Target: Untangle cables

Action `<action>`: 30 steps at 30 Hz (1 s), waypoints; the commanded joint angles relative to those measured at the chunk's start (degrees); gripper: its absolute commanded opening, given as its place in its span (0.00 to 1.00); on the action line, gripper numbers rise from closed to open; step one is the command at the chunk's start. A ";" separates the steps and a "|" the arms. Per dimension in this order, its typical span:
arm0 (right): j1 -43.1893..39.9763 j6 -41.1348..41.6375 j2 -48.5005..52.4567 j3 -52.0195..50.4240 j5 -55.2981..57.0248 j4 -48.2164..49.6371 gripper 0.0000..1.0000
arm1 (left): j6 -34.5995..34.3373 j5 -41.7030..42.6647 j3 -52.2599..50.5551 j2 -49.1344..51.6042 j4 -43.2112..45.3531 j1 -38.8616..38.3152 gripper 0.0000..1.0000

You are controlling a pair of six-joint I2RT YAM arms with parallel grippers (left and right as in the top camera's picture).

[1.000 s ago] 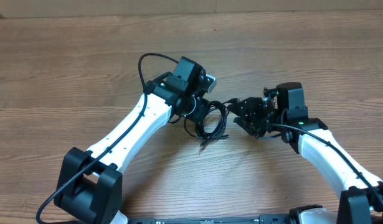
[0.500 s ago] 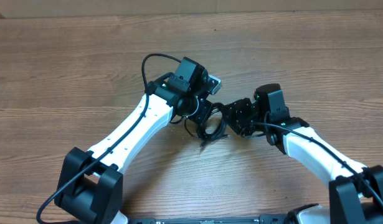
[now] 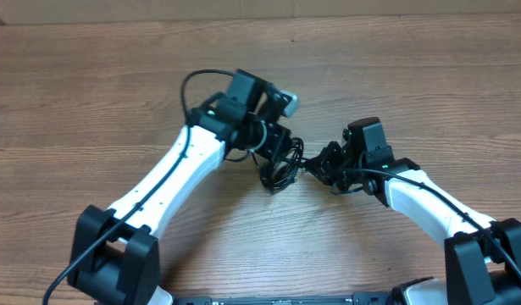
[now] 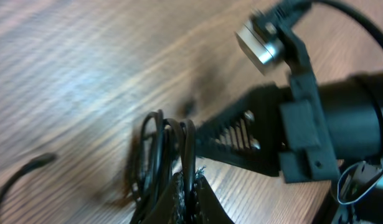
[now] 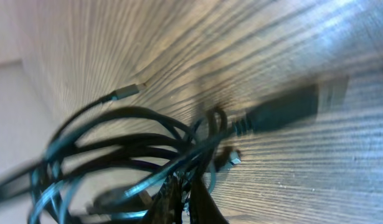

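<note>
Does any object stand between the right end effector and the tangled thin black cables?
Nothing visible does: the right end effector grips the tangled bundle of thin black cables directly, as does the left end effector.

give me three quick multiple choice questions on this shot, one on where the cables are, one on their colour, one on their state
1. Where are the cables?
A) between the left gripper and the right gripper
B) inside a box
C) on a shelf

2. What colour are they?
A) white
B) black
C) red

3. What state are they in?
A) laid straight and apart
B) wound on a spool
C) looped into one tangle

Answers:
1 A, the overhead view shows the bundle between both grippers.
2 B, every strand looks black.
3 C, the right wrist view shows loops crossing one another.
</note>
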 commanded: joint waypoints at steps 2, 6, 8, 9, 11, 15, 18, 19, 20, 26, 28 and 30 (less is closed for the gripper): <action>-4.07 -13.73 -2.01 0.72 -8.66 0.17 0.04 | -7.67 -4.20 1.25 -2.84 -0.44 5.42 0.04; -8.35 -21.57 -7.10 0.72 -17.20 0.44 0.04 | -9.53 -6.16 1.22 -2.82 -2.43 7.34 0.04; -9.90 -24.90 -9.70 0.72 -22.69 1.09 0.04 | -9.51 -7.21 1.22 -2.82 -3.02 7.50 0.04; -10.64 -26.23 -11.28 0.72 -26.56 2.08 0.04 | -9.53 -7.58 1.22 -2.82 -3.17 7.50 0.04; -11.28 -26.25 -13.70 0.72 -31.08 4.90 0.04 | -9.55 -7.78 1.18 -2.82 -3.15 7.45 0.04; -11.26 -26.18 -14.78 0.72 -30.47 6.21 0.04 | -8.61 -3.06 1.18 -2.82 -2.69 7.41 0.04; -11.26 -25.77 -14.32 0.72 -30.40 5.49 0.19 | -5.16 0.33 1.18 -2.82 -2.51 7.39 0.04; -11.26 -25.79 -14.16 0.72 -30.40 5.33 0.21 | -4.50 0.46 1.18 -2.82 -2.51 7.39 0.12; -11.26 -25.79 -14.08 0.72 -30.10 5.01 0.23 | -4.55 -0.17 1.18 -2.82 -2.51 7.39 0.29; -11.26 -25.79 -14.08 0.72 -22.69 -0.59 0.36 | -5.05 -7.34 1.18 -2.82 -4.35 7.39 1.00; -11.26 -25.79 -14.08 0.72 -20.68 -2.25 0.38 | -5.05 -7.32 1.18 -2.71 -4.87 7.39 1.00; -11.26 -25.79 -14.08 0.72 -19.69 -3.06 0.39 | -5.57 -7.63 1.16 -2.43 -5.75 7.39 1.00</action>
